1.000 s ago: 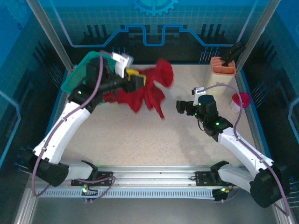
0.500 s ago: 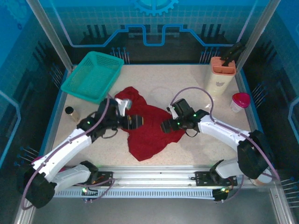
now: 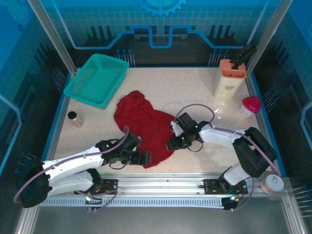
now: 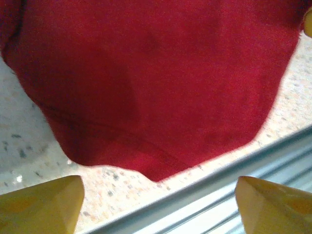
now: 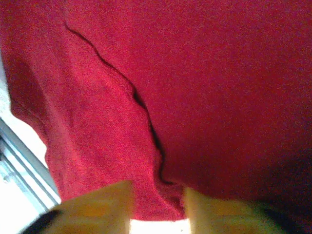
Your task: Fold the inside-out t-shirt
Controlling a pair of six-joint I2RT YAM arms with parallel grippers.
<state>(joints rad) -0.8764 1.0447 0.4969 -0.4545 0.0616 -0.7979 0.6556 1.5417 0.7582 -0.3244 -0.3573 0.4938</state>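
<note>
Shirt (image 3: 141,122): dark red, lying crumpled but mostly flat on the counter (image 3: 204,161), a bit left of the middle and near the front.
Hem: in the left wrist view a stitched corner (image 4: 156,173) of the shirt points at the front rail (image 4: 219,187).
Crease: in the right wrist view a dark fold line (image 5: 141,102) runs down the cloth toward the fingers.
Right pincer (image 3: 170,145): low at the shirt's right edge, closing on a bit of the cloth. Its yellow fingers (image 5: 97,204) sit close together with red cloth between them.
Left pincer (image 3: 145,159): low at the shirt's near edge, released. Its yellow fingers (image 4: 39,202) are wide apart with bare counter between them, and the cloth is just ahead.
Basket (image 3: 97,80): teal, back left, near the shirt's far end but not touching.
Jar (image 3: 74,117): small, by the left edge.
Holder (image 3: 232,69): orange, back right, with a dark tool in it.
Cup (image 3: 250,105): pink lid, by the right edge.
</note>
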